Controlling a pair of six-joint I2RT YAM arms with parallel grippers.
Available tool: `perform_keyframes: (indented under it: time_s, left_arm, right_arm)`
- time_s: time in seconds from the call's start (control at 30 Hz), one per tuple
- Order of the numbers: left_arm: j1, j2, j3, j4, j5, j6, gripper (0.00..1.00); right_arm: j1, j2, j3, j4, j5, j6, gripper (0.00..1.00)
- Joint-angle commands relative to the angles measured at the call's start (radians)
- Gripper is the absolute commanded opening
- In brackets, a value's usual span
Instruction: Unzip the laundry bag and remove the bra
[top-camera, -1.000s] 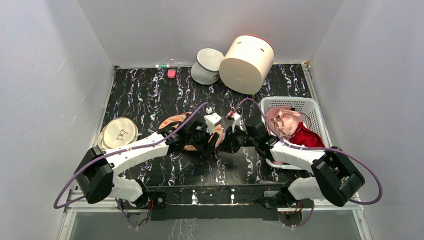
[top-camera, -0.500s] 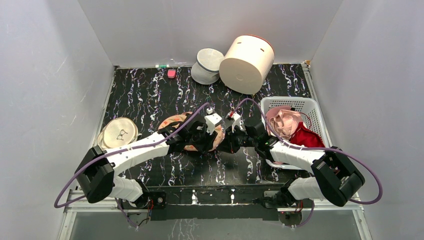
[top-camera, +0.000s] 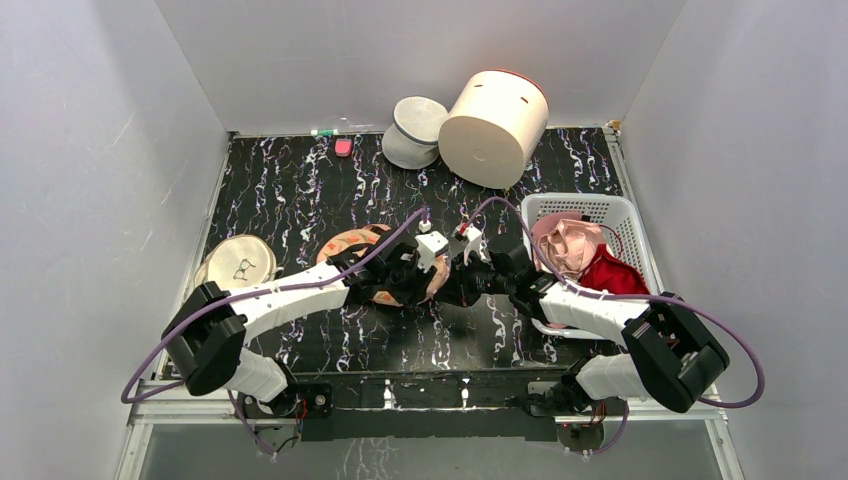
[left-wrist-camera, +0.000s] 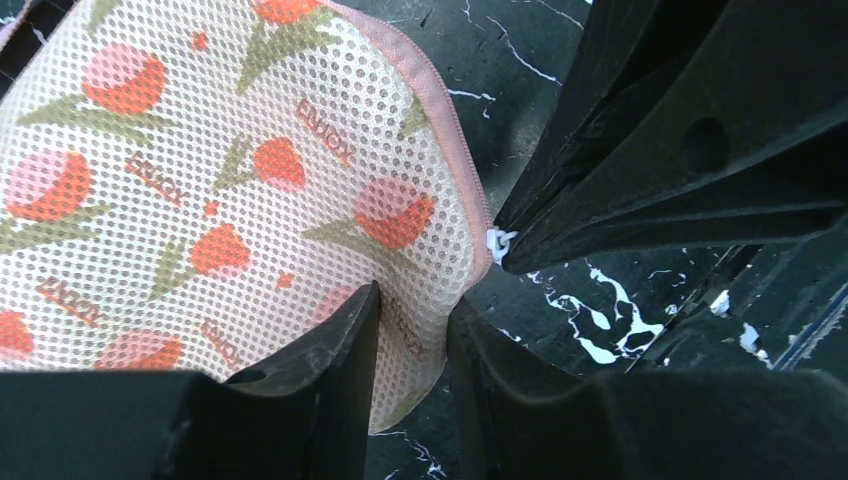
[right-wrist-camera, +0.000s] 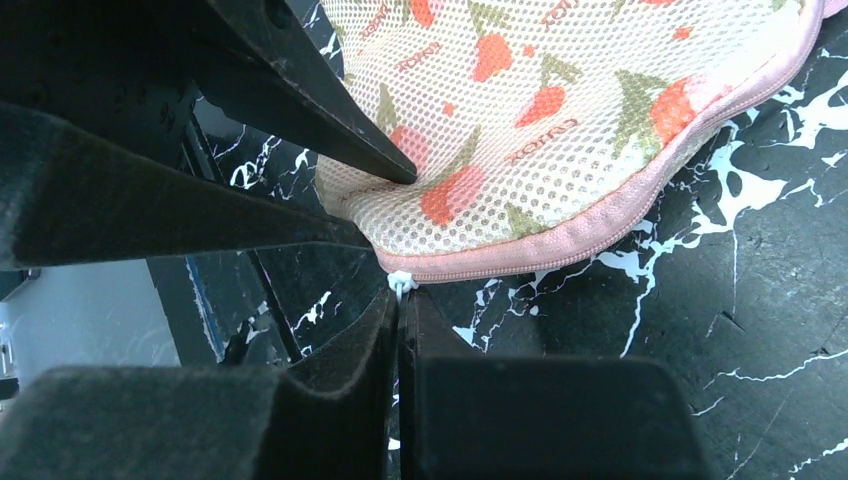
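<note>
The laundry bag (left-wrist-camera: 200, 170) is a pale peach mesh, printed all over with red-orange tulips, olive-green leaves and little orange-brown lettering. There's pink zip edging (right-wrist-camera: 610, 225) running round it, and the zip pull (right-wrist-camera: 400, 283) is white. The counter (top-camera: 290, 190) is black with thin white marble-style veins. The left pincer (left-wrist-camera: 410, 310) and right pincer (right-wrist-camera: 400, 305) are both plain matte black. The basket (top-camera: 620, 212) is white, the bra (top-camera: 565, 245) is a shiny salmon pink, and the garment (top-camera: 612, 275) is dark red. The big cylinder (top-camera: 493, 115) is cream with a bit of red at the rim.
</note>
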Motion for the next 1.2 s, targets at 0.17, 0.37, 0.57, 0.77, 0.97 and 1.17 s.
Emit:
perform_keyframes:
  time_s: [0.17,0.37,0.57,0.77,0.97,1.17]
  left_arm:
    - [0.0,-0.032,0.025,-0.082,-0.07,0.08,0.14]
    - [0.0,-0.05,0.012,-0.11,-0.054,0.118,0.05]
    - [0.0,-0.048,0.01,-0.137,-0.033,0.124,0.03]
    - [0.001,-0.059,0.007,-0.143,-0.018,0.093,0.13]
    - [0.001,-0.058,0.053,-0.111,0.041,-0.003,0.47]
    - [-0.017,-0.033,0.068,-0.005,0.081,-0.092,0.6]
  right_arm:
    - [-0.009,-0.048,-0.002,0.016,0.095,0.001,0.0]
    - [-0.059,-0.057,-0.002,-0.018,0.121,-0.002,0.0]
    - [-0.108,-0.027,0.03,-0.097,0.155,-0.027,0.0]
    - [-0.107,-0.011,0.042,-0.11,0.058,-0.06,0.0]
    - [-0.082,-0.025,-0.004,0.002,-0.012,0.008,0.0]
    - [-0.06,-0.024,-0.013,0.046,-0.045,0.048,0.0]
